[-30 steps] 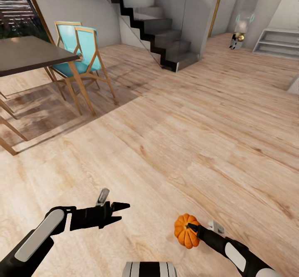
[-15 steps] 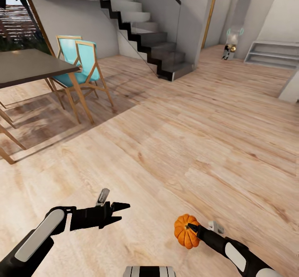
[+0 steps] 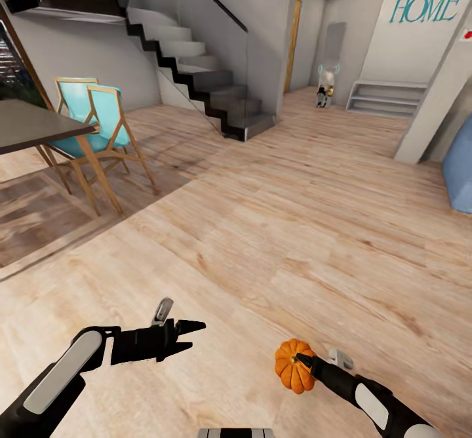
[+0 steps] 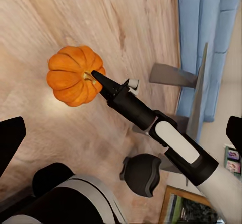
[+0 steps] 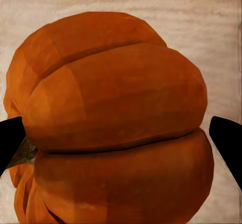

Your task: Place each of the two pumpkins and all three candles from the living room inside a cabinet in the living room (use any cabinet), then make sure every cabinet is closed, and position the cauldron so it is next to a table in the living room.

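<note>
The right gripper is clamped on a ribbed, glossy orange pumpkin, held above the floor at the near right; in the right wrist view its rounded lobes bulge between two black fingertips. The left gripper, matte black with pointed fingers, hangs with its jaws apart and nothing in them at the near left. Beneath both spreads a pale wood-plank floor. At the far left stand a dark flat-topped table and teal chairs with angular wooden frames. Beyond them rises a grey staircase with black edges.
</note>
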You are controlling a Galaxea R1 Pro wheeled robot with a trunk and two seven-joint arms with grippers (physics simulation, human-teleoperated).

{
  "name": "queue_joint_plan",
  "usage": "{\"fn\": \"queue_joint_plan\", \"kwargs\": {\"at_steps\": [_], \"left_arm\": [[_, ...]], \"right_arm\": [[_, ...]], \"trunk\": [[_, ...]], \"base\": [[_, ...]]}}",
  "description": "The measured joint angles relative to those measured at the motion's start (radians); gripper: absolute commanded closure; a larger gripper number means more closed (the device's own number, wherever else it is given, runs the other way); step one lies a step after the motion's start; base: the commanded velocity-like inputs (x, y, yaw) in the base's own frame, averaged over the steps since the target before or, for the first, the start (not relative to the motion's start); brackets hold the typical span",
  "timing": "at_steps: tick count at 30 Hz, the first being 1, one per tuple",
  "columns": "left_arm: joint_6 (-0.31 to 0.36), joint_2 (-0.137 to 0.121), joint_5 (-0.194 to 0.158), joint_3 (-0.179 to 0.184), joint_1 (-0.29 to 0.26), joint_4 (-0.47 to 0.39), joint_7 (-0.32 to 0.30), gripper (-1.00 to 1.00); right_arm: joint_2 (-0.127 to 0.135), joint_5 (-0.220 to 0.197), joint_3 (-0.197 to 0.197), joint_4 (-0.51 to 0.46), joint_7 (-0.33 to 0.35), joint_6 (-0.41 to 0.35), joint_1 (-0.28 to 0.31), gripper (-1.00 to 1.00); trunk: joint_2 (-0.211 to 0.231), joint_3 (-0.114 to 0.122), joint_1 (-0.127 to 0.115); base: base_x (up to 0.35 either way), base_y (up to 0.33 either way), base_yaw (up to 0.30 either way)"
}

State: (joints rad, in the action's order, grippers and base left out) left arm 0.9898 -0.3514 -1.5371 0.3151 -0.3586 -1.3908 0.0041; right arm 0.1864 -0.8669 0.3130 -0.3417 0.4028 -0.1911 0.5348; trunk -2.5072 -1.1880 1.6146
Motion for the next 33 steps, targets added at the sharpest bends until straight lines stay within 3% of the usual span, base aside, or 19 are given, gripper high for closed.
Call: {"fn": "queue_joint_plan", "kwargs": {"at_steps": [12, 20, 33], "left_arm": [[0.000, -0.001, 0.000, 0.000, 0.000, 0.000, 0.000, -1.00], [0.000, -0.001, 0.000, 0.000, 0.000, 0.000, 0.000, -1.00], [0.000, 0.001, 0.001, 0.000, 0.000, 0.000, 0.000, -1.00]], "right_arm": [[0.000, -0.010, -0.001, 0.000, 0.002, -0.004, 0.000, 1.00], [-0.002, -0.012, -0.003, -0.001, 0.002, -0.053, 0.000, 1.00], [-0.002, -0.010, -0.003, -0.001, 0.002, -0.059, 0.000, 1.00]], "trunk": [[0.003, 0.043, -0.005], [0.005, 0.063, -0.009], [0.008, 0.090, -0.014]], "base": [[0.000, 0.000, -0.019], [0.000, 0.000, -0.046], [0.000, 0.000, -0.076]]}}
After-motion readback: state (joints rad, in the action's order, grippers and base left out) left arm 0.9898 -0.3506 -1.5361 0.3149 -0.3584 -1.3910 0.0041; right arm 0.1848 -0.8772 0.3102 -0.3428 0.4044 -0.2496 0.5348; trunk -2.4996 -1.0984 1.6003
